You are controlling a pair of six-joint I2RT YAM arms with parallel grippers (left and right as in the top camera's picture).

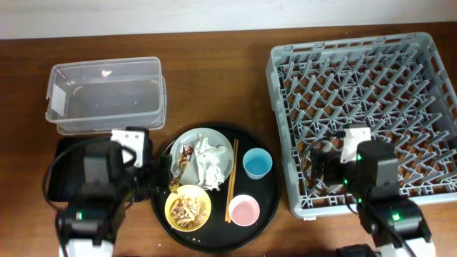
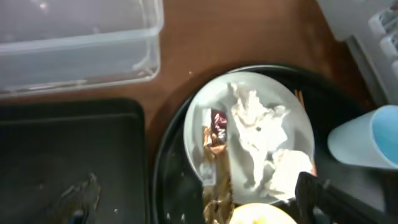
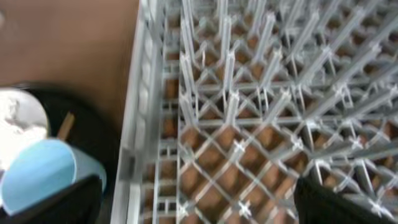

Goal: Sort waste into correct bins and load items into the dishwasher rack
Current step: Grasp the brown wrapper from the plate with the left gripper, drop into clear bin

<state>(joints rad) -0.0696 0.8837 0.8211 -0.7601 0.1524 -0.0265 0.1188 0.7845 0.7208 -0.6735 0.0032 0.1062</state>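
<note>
The pale plate (image 1: 193, 139) on the round tray holds white tissue (image 1: 211, 163) and a brown-and-red wrapper (image 1: 187, 152). The yellow bowl (image 1: 188, 208) holds beige scraps. The blue cup (image 1: 257, 163), pink cup (image 1: 244, 210) and chopsticks (image 1: 232, 178) lie beside them. My left gripper (image 1: 158, 175) is open and empty over the tray's left rim, close to the plate (image 2: 292, 118), tissue (image 2: 255, 130) and wrapper (image 2: 217, 121). My right gripper (image 1: 318, 170) is open and empty over the front-left part of the grey rack (image 1: 364, 93), which is also in the right wrist view (image 3: 261, 93).
The clear tub (image 1: 106, 93) stands at the back left. The shallow black tray (image 1: 61, 153) lies in front of it, mostly under my left arm. The round black tray (image 1: 268, 207) sits between it and the rack. The blue cup (image 3: 40, 174) is just left of the rack wall.
</note>
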